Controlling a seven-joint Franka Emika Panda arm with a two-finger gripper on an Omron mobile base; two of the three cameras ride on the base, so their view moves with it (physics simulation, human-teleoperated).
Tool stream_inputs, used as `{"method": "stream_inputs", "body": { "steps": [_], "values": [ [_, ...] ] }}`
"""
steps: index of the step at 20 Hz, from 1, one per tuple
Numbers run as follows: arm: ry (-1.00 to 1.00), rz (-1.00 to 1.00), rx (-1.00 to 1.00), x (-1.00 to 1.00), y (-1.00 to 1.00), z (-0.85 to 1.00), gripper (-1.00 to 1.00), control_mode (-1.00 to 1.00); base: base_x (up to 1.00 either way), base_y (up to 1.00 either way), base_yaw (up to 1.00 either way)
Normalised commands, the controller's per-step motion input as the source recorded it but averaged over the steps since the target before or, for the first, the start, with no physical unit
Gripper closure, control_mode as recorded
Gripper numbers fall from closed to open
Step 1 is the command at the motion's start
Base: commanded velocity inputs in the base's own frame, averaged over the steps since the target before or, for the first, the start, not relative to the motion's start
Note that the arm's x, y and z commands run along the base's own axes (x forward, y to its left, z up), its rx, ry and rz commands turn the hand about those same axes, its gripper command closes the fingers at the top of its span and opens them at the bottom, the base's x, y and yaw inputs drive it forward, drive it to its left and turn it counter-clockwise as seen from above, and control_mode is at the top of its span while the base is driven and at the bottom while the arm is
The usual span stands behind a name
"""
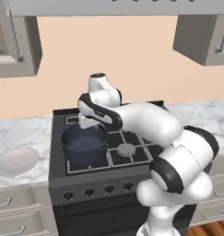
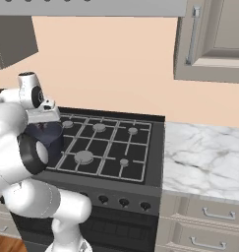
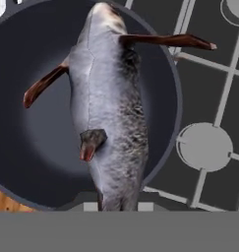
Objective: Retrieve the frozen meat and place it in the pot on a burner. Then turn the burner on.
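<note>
The frozen meat [image 3: 108,108] is a long grey fish-shaped piece with red-brown fins, and it hangs straight out from my gripper [image 3: 118,203] in the hand view. The gripper is shut on it, and the finger tips show on both sides of the meat. Right below it lies the dark blue-grey pot [image 3: 22,147], whose round inside surrounds the meat. From the left base view the pot [image 1: 85,145] stands on the stove's front left burner, with my gripper [image 1: 87,123] just above its rim. In the right base view the pot [image 2: 48,137] is partly hidden behind my arm.
The black stove [image 1: 132,138] has bare burners [image 1: 126,149] to the right of the pot and a row of knobs [image 1: 88,192] along its front. A white plate [image 1: 14,161] lies on the marble counter to the left. More marble counter [image 2: 204,157] stretches to the right.
</note>
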Motion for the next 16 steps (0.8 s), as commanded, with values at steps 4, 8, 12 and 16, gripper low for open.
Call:
{"method": "stream_inputs", "body": {
  "steps": [4,8,12,16],
  "values": [
    [0.00,0.02,0.00,0.34,0.19,-0.26,1.00,-1.00,0.00,0.00,0.00],
    [0.01,0.00,0.00,0.15,0.30,-0.38,1.00,-1.00,0.00,0.00,0.00],
    [0.11,0.00,0.00,0.00,0.04,-0.52,1.00,-1.00,0.00,0.00,0.00],
    [0.13,0.00,0.00,0.00,0.00,-0.62,1.00,-1.00,0.00,0.00,0.00]
  ]
}}
